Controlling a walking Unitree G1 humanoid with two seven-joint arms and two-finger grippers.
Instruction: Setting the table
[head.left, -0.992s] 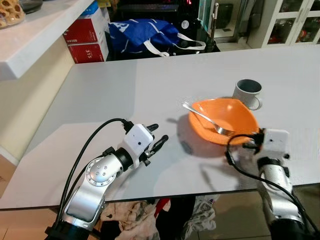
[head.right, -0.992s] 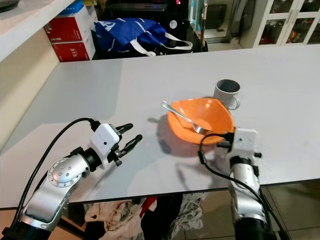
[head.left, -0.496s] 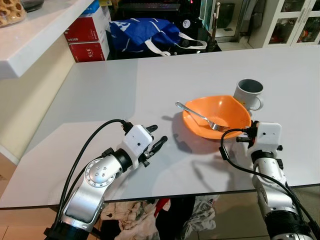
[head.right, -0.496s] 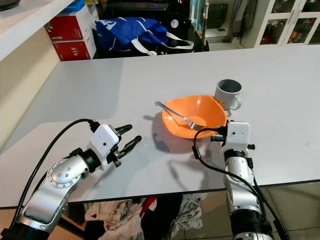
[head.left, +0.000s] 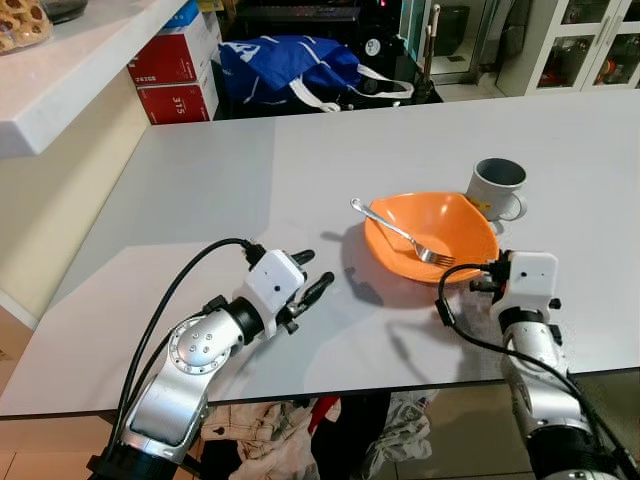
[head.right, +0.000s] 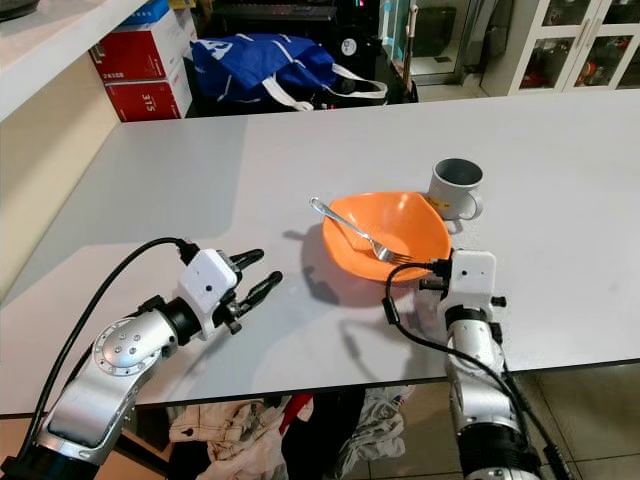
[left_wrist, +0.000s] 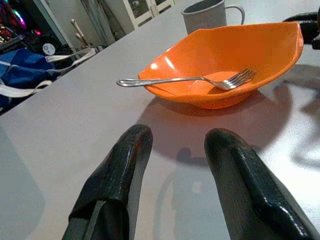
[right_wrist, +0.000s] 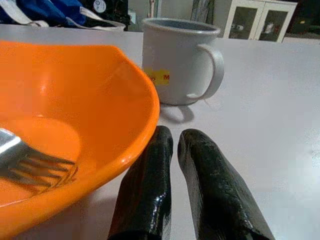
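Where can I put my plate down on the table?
The table has a big bare patch between its far edge and the orange bowl, stretching toward the shelf side. More bare room lies right of the mug. It is crowded around the bowl, where the fork, mug and right pincer sit close together.

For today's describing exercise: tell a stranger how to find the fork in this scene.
Start at the big grey table. Toward its right side sits an orange bowl, with a grey mug just behind it. The fork is the thin silver thing lying in that bowl, prongs inside, handle sticking out over the rim.
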